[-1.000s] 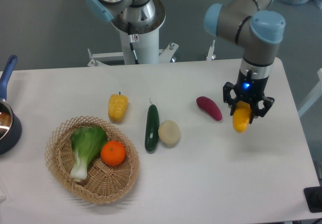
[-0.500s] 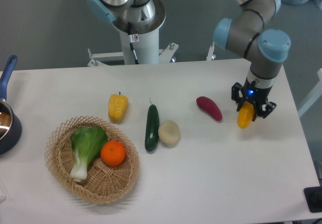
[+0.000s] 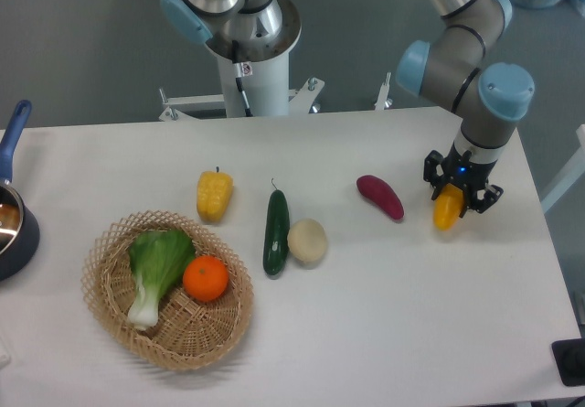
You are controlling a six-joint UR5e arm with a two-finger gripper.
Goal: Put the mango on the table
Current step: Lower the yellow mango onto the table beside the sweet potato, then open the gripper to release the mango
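Near the right edge of the white worktop (image 3: 384,334), the end effector (image 3: 460,194) points straight down with its dark fingers pinching the mango (image 3: 447,210), whose yellow-orange lower end pokes out below them. Whether the fruit's tip touches the surface or hangs just above it cannot be told from this view. Just to the left lies a purple sweet potato (image 3: 380,196), apart from the mango. Further left, near the middle, a dark green cucumber (image 3: 276,231) lies lengthwise with a pale round vegetable (image 3: 307,241) touching its right side. A yellow bell pepper (image 3: 215,195) sits beyond these, above a wicker basket (image 3: 111,302) that holds a bok choy (image 3: 156,268) and an orange (image 3: 206,278) side by side. At the far left edge, part of a dark blue saucepan (image 3: 14,215) shows, its handle pointing away from the basket.
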